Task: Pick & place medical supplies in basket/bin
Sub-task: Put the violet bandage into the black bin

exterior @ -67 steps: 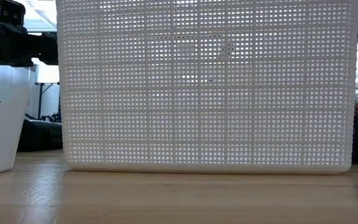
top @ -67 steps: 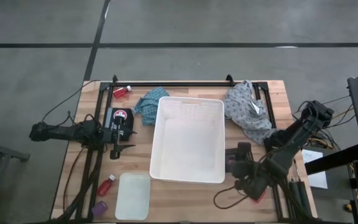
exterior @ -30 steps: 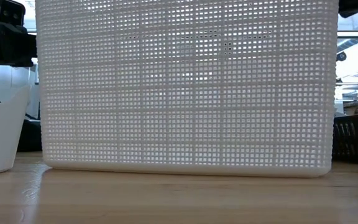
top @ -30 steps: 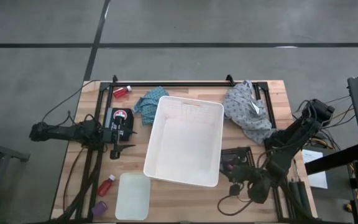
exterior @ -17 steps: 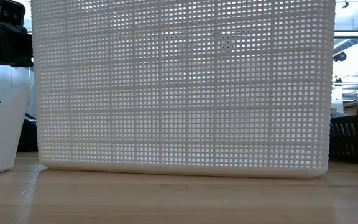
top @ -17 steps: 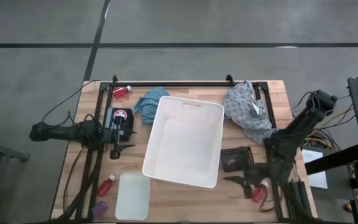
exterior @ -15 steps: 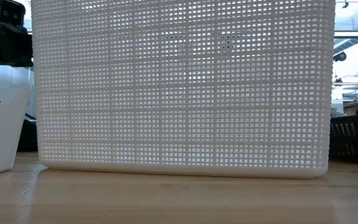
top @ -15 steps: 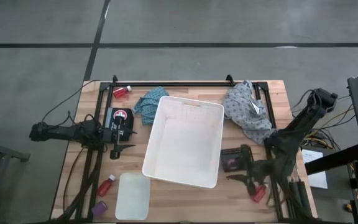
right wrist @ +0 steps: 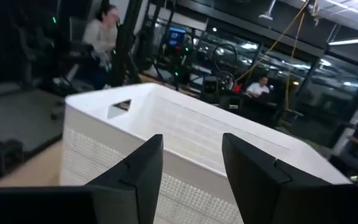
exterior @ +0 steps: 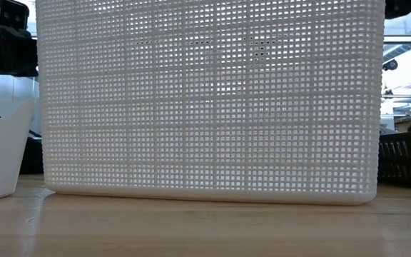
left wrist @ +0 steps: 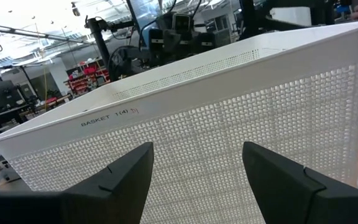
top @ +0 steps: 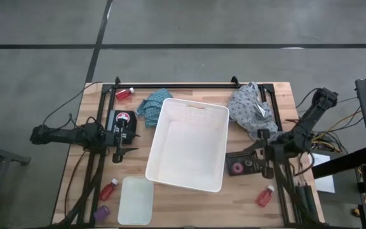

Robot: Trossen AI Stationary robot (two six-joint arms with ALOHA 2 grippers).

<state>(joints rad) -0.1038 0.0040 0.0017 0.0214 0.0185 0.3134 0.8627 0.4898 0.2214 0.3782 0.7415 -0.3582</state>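
Partly open and empty, the right gripper (top: 254,154) faces the white basket (top: 187,145) just ahead of its jaws. Since half a second ago it has swung up over the black tray (top: 240,164), leaving a red bottle (top: 265,195) lying behind it on the counter (top: 234,203). The left gripper (top: 121,152), jaws also apart and holding nothing, waits beside the basket's opposite wall.

The middle of the surface (top: 138,152) is taken up by the tall white basket (top: 187,145), whose open top is unobstructed from above, while its mesh wall blocks nearly the whole level line across the low view. Bare wood is left in a strip between the basket and the left claw (top: 124,152), and along the near edge between the shallow translucent tray (top: 135,200) and a red bottle (top: 265,196). To the basket's right, passage is narrowed by the flat black tray (top: 239,165), the right claw (top: 254,154) just above it, and the grey cloth (top: 253,112) behind.
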